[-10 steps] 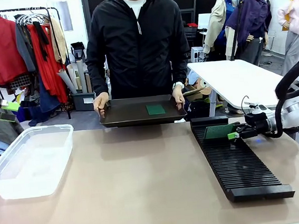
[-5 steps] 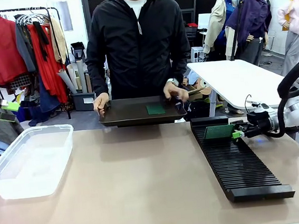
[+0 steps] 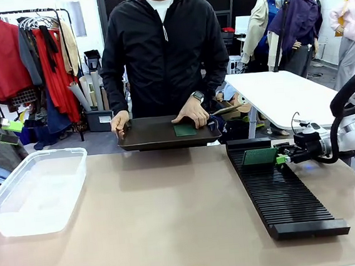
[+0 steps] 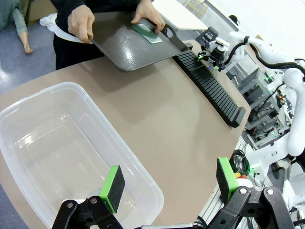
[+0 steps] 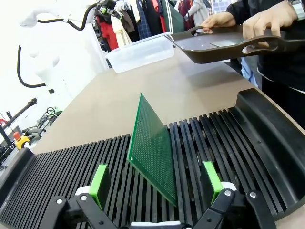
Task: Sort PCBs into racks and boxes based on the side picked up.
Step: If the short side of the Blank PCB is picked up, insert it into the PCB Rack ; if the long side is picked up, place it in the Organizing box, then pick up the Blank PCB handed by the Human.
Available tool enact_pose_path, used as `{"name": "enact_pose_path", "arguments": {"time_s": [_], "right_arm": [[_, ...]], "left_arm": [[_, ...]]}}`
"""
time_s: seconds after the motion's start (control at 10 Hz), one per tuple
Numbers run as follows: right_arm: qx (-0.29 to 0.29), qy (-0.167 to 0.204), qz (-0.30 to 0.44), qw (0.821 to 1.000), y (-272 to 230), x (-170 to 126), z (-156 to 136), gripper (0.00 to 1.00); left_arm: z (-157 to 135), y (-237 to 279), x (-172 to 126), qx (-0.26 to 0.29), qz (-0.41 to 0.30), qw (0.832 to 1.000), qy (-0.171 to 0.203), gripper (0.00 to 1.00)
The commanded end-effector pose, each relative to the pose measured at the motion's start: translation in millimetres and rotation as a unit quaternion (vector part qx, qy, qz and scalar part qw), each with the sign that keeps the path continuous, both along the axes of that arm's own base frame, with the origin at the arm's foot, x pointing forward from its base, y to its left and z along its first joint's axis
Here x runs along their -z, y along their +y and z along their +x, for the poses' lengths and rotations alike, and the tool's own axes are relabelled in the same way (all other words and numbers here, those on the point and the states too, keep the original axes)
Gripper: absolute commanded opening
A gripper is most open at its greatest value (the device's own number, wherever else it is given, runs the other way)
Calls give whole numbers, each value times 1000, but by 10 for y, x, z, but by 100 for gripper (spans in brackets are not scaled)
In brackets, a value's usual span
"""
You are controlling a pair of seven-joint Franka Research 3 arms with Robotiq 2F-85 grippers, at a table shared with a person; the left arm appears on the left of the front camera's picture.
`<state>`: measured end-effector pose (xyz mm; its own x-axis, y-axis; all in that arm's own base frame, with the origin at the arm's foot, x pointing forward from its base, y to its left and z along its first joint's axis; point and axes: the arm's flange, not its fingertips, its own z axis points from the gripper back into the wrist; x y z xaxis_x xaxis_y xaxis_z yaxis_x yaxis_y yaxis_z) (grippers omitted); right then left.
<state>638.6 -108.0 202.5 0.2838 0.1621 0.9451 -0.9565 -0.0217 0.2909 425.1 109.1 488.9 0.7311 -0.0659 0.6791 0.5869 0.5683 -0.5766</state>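
One green PCB point(image 3: 259, 156) stands tilted in a slot near the far end of the black rack point(image 3: 287, 198). My right gripper point(image 3: 285, 158) is open just to its right. In the right wrist view the PCB point(image 5: 152, 148) leans in the rack point(image 5: 219, 138) between my spread pads point(image 5: 100, 179), touching neither. A second PCB point(image 3: 184, 130) lies in the dark tray point(image 3: 149, 134) that the person holds, with a hand point(image 3: 191, 114) on it. My left gripper point(image 4: 169, 183) hangs open over the near corner of the clear box point(image 4: 52, 148).
The clear box point(image 3: 35, 156) sits at the table's left with nothing in it. The person's other hand point(image 3: 120, 122) grips the tray's left handle at the far edge. A white table point(image 3: 281, 95) stands behind on the right.
My right gripper has opened, let go of the PCB in the rack and drawn slightly back to the right. The person's hand left the tray's right handle and now rests on the tray's PCB.
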Motion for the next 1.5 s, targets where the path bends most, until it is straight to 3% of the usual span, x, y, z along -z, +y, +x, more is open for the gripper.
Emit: {"name": "enact_pose_path", "arguments": {"time_s": [0.0, 1.4], "right_arm": [[-3, -1, -5, 1000, 15, -12, 5, 100], [4, 10, 0, 1000, -22, -67, 16, 100]], "left_arm": [[-10, -3, -11, 1, -1, 1000, -1, 100], [-10, -3, -11, 1, -1, 1000, -1, 100]]}}
